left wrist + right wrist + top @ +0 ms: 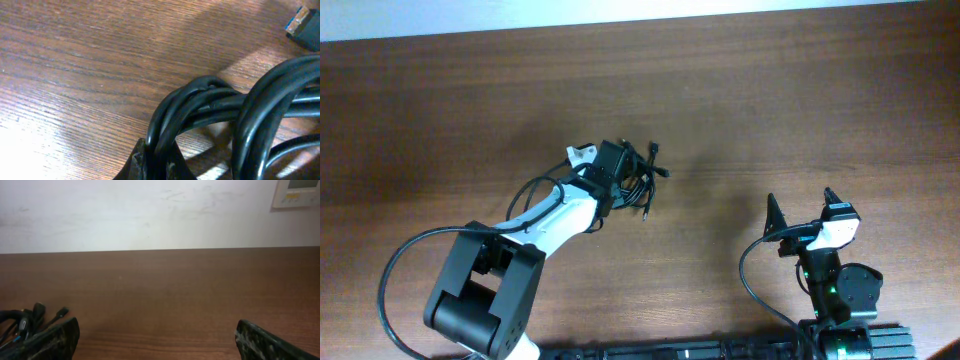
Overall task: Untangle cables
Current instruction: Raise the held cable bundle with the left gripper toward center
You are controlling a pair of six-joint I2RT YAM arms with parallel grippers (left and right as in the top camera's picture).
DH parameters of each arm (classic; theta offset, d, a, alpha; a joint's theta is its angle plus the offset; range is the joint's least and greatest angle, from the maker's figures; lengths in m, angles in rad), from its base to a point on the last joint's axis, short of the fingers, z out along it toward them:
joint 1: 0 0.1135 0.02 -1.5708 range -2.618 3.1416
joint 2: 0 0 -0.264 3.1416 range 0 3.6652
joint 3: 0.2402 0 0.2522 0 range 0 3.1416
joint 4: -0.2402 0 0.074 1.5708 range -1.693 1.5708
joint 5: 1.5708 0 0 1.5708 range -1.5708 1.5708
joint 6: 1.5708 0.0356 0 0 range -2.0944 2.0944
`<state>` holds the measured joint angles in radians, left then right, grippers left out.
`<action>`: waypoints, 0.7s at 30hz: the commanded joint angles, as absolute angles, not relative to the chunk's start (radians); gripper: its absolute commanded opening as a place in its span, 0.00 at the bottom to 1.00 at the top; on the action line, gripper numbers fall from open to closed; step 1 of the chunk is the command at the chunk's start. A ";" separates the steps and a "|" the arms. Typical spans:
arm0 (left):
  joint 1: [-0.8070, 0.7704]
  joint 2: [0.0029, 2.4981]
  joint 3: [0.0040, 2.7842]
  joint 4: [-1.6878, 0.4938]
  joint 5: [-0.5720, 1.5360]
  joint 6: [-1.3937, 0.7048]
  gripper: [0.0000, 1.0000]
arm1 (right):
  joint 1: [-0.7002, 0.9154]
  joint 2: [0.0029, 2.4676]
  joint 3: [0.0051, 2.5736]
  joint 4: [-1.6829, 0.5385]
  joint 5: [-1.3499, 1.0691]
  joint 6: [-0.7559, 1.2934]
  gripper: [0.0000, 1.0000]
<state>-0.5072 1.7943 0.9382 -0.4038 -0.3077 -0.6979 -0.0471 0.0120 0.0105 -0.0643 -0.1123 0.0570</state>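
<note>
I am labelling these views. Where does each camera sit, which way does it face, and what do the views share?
Overhead: above the table, looking down; shows left gripper shut on the cables, right gripper open.
Left wrist: close above the cables; one dark fingertip shows at the bottom.
Right wrist: low, facing across the table toward the wall; both fingers show.
Shared: all three see the cables.
</note>
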 commanded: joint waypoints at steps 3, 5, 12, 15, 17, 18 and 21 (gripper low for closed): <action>-0.508 1.740 0.906 -0.414 -0.215 -0.424 0.00 | -0.053 0.006 0.006 -0.072 -0.100 0.064 0.99; -0.508 1.686 0.906 -0.390 -0.214 -0.341 0.00 | -0.053 0.006 0.006 -0.072 -0.100 0.064 0.99; -0.508 1.515 0.906 -0.164 -0.191 -0.095 0.00 | -0.053 0.006 0.006 -0.072 -0.100 0.064 0.99; -0.508 1.485 0.906 -0.013 -0.083 0.033 0.00 | -0.053 0.006 0.006 -0.072 -0.096 0.064 0.99; -0.508 1.484 0.906 0.058 -0.034 0.059 0.00 | -0.053 0.006 0.006 -0.072 -0.102 0.065 0.99; -0.508 1.484 0.906 0.091 -0.011 0.059 0.00 | -0.053 0.006 0.006 -0.072 -0.103 0.065 0.99; -0.508 1.484 0.906 0.163 0.044 0.059 0.00 | -0.053 0.006 0.006 -0.063 -0.113 0.065 0.99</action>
<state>-0.5056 1.5070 0.9001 0.1066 -0.0616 0.0105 -0.0471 0.0120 0.0105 -0.0643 -0.1123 0.0566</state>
